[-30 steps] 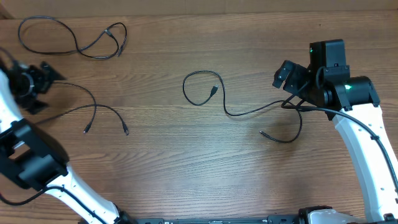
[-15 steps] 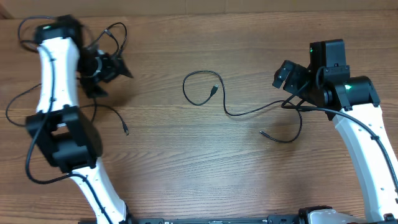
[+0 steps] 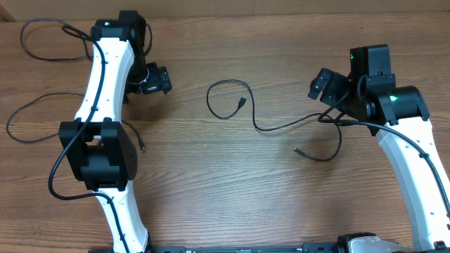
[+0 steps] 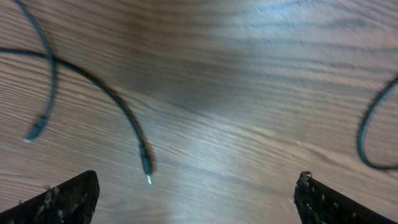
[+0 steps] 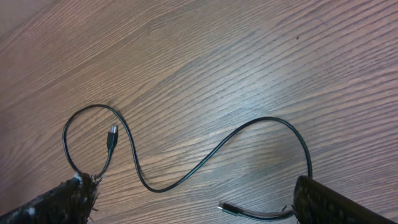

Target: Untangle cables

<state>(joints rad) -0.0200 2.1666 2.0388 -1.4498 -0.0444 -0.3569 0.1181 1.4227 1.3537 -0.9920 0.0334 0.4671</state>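
Cables (image 5: 268, 118): thin black cords looping loosely on wood-grain table (image 3: 211, 197)

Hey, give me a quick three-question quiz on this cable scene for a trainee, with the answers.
1. True or false: the left gripper and right gripper are both shut.
2. How many plug ends show in the left wrist view?
3. The middle cable has one plug that lies: A inside the cable's own loop; B between gripper fingers; C on another cable.
Key: 1 false, both open; 2 two; 3 A.

The left arm (image 3: 104, 77) covers parts of two cables (image 3: 22, 35).
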